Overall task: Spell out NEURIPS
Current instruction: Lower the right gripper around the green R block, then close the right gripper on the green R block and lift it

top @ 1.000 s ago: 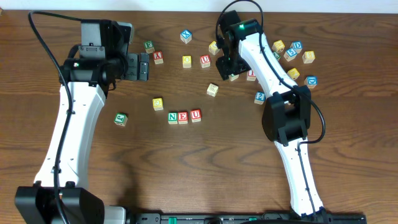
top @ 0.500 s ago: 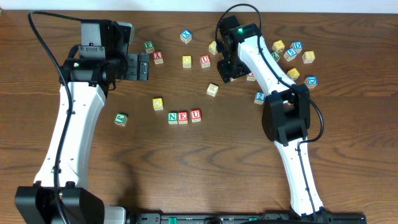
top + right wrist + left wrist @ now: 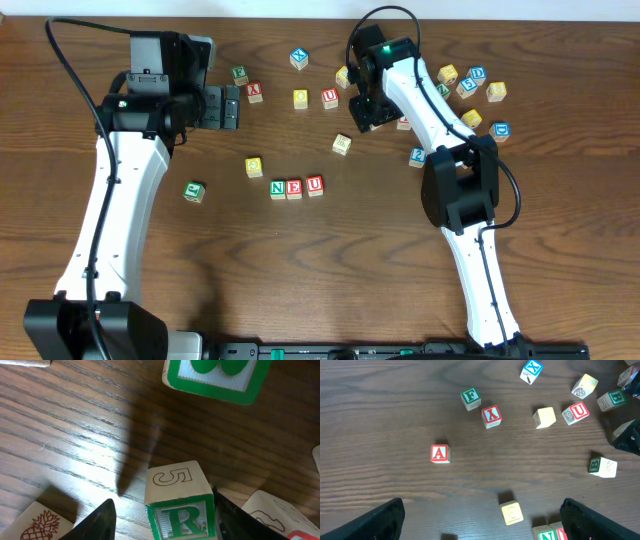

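Observation:
Cubes N (image 3: pixel 278 188), E (image 3: pixel 294 187) and U (image 3: pixel 314 185) stand in a row at mid-table. The green R cube (image 3: pixel 177 510) sits on the table between the fingers of my right gripper (image 3: pixel 161 504), which is at the back right in the overhead view (image 3: pixel 367 112). The right finger rests against the cube, while wood shows between it and the left finger. My left gripper (image 3: pixel 481 516) hangs wide open above the table at the back left (image 3: pixel 232 107), holding nothing. A yellow-faced cube (image 3: pixel 511 512) lies below it. A red X cube (image 3: pixel 491 416) lies farther back.
Loose cubes lie around: green F (image 3: pixel 470 397), red A (image 3: pixel 439 453), blue X (image 3: pixel 532 369), a second red U (image 3: pixel 576 411), a plain yellow one (image 3: pixel 544 416). A cluster of several cubes (image 3: pixel 475 85) crowds the back right. A green-faced cube (image 3: pixel 217 377) lies just beyond the R.
My right gripper's jaws have narrowed around the R cube, and it has shifted slightly over it. The left arm and the N, E, U row have not moved.

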